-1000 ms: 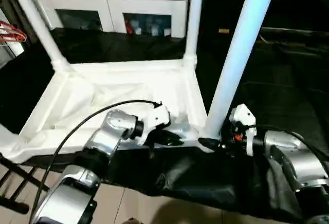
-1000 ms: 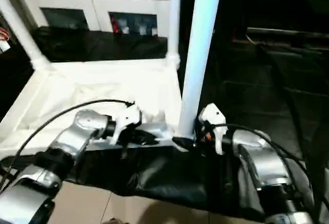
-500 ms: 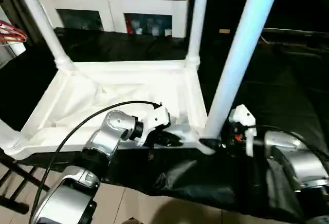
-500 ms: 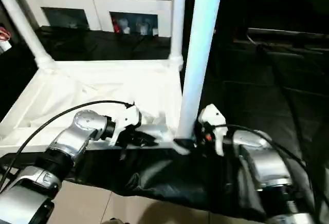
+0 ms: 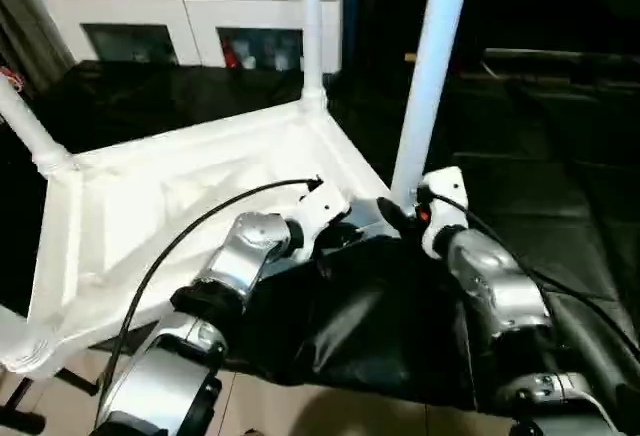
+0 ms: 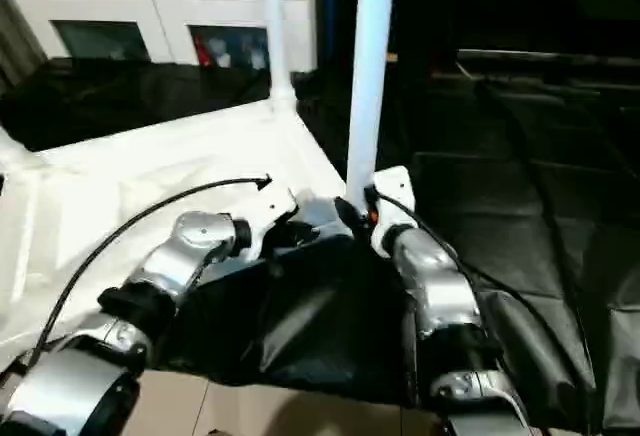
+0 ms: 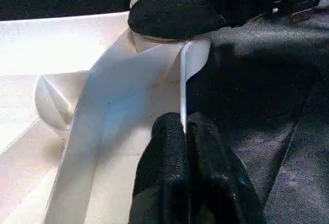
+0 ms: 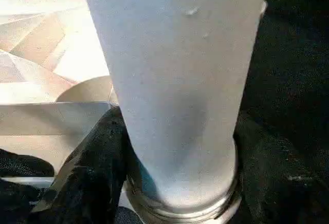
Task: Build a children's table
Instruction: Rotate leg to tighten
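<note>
While the children's table lies upside down on the black-covered desk, its flat top is turned so that the near left corner is nearest to the robot. Three legs are seen standing upward from the corner sockets: one at the far left, one at the far middle, and the long near right leg.

On the left, the left hand is pressed together on the thin raised rim of the top, which is pinched edge-on between the two black fingers, just beside the near right corner. On the right, the right hand is closed around the foot of the near right leg, with one black finger on each side of it, directly above the corner socket.

The long axis of this leg runs straight up from the socket, away from the right hand, so it is judged that any seating or turning of the leg must be done along this vertical line, with the rim kept steady by the left hand. The right hand is the nearer one to the leg.

Behind the table a white cabinet with shelf openings is seen, well apart. The loose black cloth is bunched near both wrists and could be caught there.
</note>
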Motion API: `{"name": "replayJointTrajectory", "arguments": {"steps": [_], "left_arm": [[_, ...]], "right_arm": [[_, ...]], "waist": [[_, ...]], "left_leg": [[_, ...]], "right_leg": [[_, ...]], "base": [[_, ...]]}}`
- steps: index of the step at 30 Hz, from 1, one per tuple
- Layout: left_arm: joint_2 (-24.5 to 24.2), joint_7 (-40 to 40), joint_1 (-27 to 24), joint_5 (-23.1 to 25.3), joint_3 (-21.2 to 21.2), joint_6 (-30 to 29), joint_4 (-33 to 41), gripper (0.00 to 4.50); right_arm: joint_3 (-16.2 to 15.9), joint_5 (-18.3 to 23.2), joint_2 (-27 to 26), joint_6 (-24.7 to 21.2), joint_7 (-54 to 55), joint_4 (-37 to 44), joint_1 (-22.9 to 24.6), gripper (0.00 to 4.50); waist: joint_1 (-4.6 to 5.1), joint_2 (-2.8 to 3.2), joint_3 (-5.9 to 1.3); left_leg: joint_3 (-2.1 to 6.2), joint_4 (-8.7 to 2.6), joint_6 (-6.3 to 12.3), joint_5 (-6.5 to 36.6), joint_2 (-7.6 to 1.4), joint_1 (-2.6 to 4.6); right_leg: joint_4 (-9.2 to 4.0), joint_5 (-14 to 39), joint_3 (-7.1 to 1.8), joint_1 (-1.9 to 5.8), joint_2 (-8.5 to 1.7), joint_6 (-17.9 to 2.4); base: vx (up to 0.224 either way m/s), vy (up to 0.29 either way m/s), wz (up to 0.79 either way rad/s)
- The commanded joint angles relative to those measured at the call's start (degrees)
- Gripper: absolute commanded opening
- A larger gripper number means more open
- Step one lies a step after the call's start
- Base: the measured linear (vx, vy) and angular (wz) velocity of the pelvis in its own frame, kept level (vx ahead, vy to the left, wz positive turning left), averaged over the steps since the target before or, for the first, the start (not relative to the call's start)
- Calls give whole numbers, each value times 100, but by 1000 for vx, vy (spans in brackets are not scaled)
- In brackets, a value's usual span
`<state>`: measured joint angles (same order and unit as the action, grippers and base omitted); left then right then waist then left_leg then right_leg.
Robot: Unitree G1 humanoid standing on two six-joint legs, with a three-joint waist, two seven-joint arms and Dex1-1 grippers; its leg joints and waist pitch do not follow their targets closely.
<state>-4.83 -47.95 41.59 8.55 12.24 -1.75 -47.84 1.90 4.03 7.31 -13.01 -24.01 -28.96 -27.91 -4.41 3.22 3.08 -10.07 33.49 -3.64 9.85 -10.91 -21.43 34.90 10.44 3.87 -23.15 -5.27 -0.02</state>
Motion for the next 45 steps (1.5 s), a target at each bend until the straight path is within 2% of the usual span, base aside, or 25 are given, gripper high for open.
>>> {"name": "replayJointTrajectory", "arguments": {"steps": [1, 2, 6, 9, 10, 12, 13, 15, 20, 23, 25, 26, 27, 28, 34, 38, 41, 42, 43, 44, 45], "left_arm": [[490, -170, 226, -290, 152, 299, 262, 0], [437, -323, 180, -356, 167, 336, 305, 0], [345, -553, 103, -387, 190, 373, 376, 0], [178, -896, -2, -440, 212, 376, 499, 0], [127, -979, -15, -447, 213, 380, 515, 0], [49, -1112, -30, -454, 218, 421, 523, 0], [-87, -1349, -44, -470, 238, 477, 542, 0], [-121, -1415, -46, -474, 241, 496, 548, 0], [-378, -1945, -80, -561, 227, 572, 653, 0], [-485, -2134, -93, -609, 237, 564, 689, 0], [-529, -2254, -111, -645, 246, 543, 712, 0], [-537, -2281, -117, -651, 245, 539, 718, 0], [-540, -2304, -126, -655, 238, 543, 725, 0], [-540, -2305, -127, -656, 238, 543, 725, 0], [-546, -2461, -218, -698, 260, 461, 869, 0], [-504, -2328, -224, -689, 253, 488, 863, 0], [-331, -1804, -138, -610, 166, 461, 725, 0], [-231, -1561, -97, -586, 115, 425, 677, 0], [-205, -1498, -85, -576, 105, 420, 663, 0], [-188, -1454, -77, -570, 97, 417, 653, 0], [-83, -1245, -23, -541, 71, 403, 590, 0]], "right_arm": [[-457, 98, -365, -97, -402, -134, -34, 320], [-462, 195, -307, -141, -604, -36, 3, 334], [-560, 126, -179, -53, -855, 106, 88, 371], [-753, 185, 148, 102, -1484, 426, 303, 371], [-810, 220, 263, 147, -1705, 541, 377, 371], [-884, 287, 436, 196, -2030, 708, 485, 371], [-975, 428, 718, 216, -2571, 1011, 664, 371], [-997, 462, 791, 220, -2721, 1092, 710, 371], [-1113, 685, 1337, 16, -3691, 1578, 1000, 371], [-1191, 821, 1577, -222, -4074, 1782, 1100, 371], [-1262, 860, 1694, -350, -4249, 1888, 1150, 340], [-1284, 873, 1723, -401, -4306, 1916, 1164, 340], [-1307, 875, 1746, -423, -4357, 1935, 1176, 337], [-1308, 875, 1747, -424, -4360, 1936, 1177, 314], [-1366, 904, 1744, -521, -4439, 2007, 1209, 276], [-1373, 890, 1688, -542, -4370, 2009, 1217, 270], [-1205, 657, 1307, -289, -3620, 1669, 1113, 268], [-1088, 495, 1070, -227, -3067, 1420, 1003, 268], [-1053, 454, 1004, -220, -2909, 1347, 969, 267], [-1029, 425, 958, -216, -2798, 1296, 945, 267], [-907, 291, 720, -314, -2195, 1021, 802, 267]], "waist": [[-14, -92, -405], [-14, -111, -401], [-21, -106, -405], [-60, -93, -411], [-81, -108, -404], [-98, -95, -394], [-109, -93, -382], [-131, -100, -379], [-167, -114, -379], [-204, -119, -398], [-229, -116, -386], [-236, -117, -393], [-240, -119, -391], [-242, -126, -389], [-246, -130, -387], [-243, -130, -384], [-230, -130, -377], [-195, -125, -371], [-195, -125, -371], [-154, -125, -359], [-125, -126, -364]], "left_leg": [[44, -355, 370, 1079, -151, 27], [42, -358, 371, 1118, -151, 29], [44, -354, 399, 1073, -157, 26], [35, -337, 483, 1004, -168, 28], [31, -337, 498, 1030, -170, 27], [30, -341, 509, 1113, -174, 34], [34, -357, 473, 1240, -184, 40], [38, -361, 475, 1296, -194, 33], [40, -362, 455, 1343, -202, 42], [38, -342, 536, 1170, -209, 28], [37, -347, 524, 1178, -212, 32], [34, -344, 520, 1171, -212, 37], [37, -348, 504, 1192, -216, 37], [34, -347, 492, 1204, -216, 36], [45, -361, 439, 1204, -219, 32], [40, -356, 431, 1209, -208, 30], [43, -361, 395, 1252, -206, 27], [50, -374, 309, 1355, -189, 29], [50, -374, 309, 1355, -189, 29], [58, -389, 222, 1444, -177, 33], [75, -405, 171, 1451, -176, 30]], "right_leg": [[-442, 931, -217, 335, -301, -1335], [-447, 998, -218, 333, -302, -1324], [-442, 948, -222, 335, -303, -1320], [-420, 730, -226, 339, -303, -1395], [-430, 768, -225, 343, -305, -1387], [-443, 891, -221, 337, -305, -1380], [-462, 1129, -222, 326, -304, -1338], [-465, 1199, -229, 330, -309, -1306], [-483, 1397, -229, 321, -317, -1261], [-438, 1101, -224, 320, -308, -1340], [-447, 1180, -222, 311, -317, -1359], [-447, 1191, -223, 313, -315, -1353], [-450, 1250, -224, 305, -322, -1347], [-454, 1274, -225, 302, -321, -1341], [-460, 1390, -226, 301, -329, -1262], [-461, 1370, -222, 299, -322, -1271], [-472, 1483, -222, 289, -329, -1234], [-493, 1663, -213, 286, -329, -1190], [-493, 1663, -213, 286, -329, -1190], [-504, 1845, -205, 276, -330, -1152], [-514, 1929, -199, 296, -326, -1076]], "base": [[0, 0, 0], [0, 0, 0], [0, 0, 0], [0, 0, 0], [0, 0, 0], [0, 0, 0], [0, 0, 0], [0, 0, 0], [0, 0, 0], [0, 0, 0], [0, 0, 0], [0, 0, 0], [0, 0, 0], [0, 0, 0], [0, 0, 0], [0, 0, 0], [0, 0, 0], [0, 0, 0], [0, 0, 0], [0, 0, 0], [0, 0, 0]]}}
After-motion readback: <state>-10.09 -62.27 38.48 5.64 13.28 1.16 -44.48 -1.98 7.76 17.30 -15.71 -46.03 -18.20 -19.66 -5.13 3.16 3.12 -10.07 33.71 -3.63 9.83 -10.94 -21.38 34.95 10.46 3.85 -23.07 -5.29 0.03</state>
